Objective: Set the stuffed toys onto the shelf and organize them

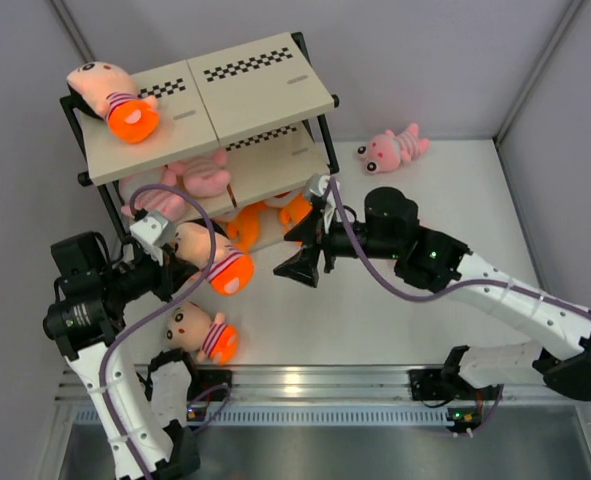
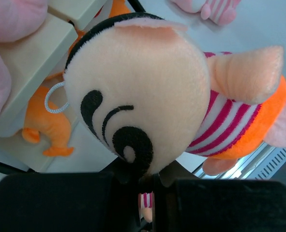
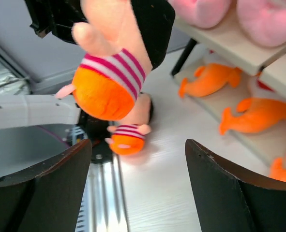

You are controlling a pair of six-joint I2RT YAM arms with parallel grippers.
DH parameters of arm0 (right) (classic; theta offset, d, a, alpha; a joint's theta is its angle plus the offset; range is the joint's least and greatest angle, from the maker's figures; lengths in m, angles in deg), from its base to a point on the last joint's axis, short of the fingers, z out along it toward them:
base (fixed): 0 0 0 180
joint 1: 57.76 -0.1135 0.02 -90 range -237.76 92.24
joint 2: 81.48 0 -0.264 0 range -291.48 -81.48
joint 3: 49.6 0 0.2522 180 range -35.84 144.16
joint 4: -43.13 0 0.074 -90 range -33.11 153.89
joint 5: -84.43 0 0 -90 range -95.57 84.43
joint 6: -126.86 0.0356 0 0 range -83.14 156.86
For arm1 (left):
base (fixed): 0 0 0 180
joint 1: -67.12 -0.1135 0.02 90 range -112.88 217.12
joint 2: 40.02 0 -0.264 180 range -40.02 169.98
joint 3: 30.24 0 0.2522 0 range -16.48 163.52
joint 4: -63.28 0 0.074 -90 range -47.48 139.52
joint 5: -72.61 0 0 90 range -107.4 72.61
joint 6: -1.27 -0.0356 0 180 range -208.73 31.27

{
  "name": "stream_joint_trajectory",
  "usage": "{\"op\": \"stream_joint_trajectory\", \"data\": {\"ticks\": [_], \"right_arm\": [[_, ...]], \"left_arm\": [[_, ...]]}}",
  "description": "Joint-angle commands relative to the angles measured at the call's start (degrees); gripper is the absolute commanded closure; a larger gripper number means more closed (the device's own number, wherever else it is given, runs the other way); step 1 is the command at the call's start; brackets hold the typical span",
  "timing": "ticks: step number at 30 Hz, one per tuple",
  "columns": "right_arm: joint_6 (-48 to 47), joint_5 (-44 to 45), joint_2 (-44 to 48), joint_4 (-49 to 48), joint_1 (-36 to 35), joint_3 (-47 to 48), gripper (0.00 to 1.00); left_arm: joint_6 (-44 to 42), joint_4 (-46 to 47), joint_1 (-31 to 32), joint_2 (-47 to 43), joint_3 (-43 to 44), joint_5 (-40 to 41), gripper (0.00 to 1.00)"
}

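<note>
Shelf job approx. halfway: three-tier beige-board black-frame shelf (image 1: 265, 95) holds several plush toys (image 1: 200, 175). L gripper (image 1: 180, 250) pinches peach-headed striped-shirt doll (image 1: 215, 265) aloft beside lower tiers; R gripper (image 1: 303, 250) spread, empty. Second doll (image 1: 200, 335) & pink striped animal (image 1: 393, 148) lie on white table (image 1: 375, 320), unplaced.

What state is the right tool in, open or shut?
Open: right tool shows both fingers wide apart in its wrist view, gripping nothing.
</note>
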Motion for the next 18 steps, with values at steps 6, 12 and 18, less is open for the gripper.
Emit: {"op": "stream_joint_trajectory", "data": {"ticks": [6,12,18], "right_arm": [[-28.2,21.3,6.0,0.2,-12.2,0.2,0.22],[-34.6,21.4,3.2,-3.3,-16.8,0.2,0.21],[-38.4,22.6,-1.7,-2.9,-21.1,2.8,0.20]], "left_arm": [[1.8,1.0,0.0,1.7,0.1,4.4,1.00],[1.9,0.9,0.0,0.9,0.2,4.3,1.00],[2.1,0.9,0.0,1.4,0.4,4.3,1.00]]}}
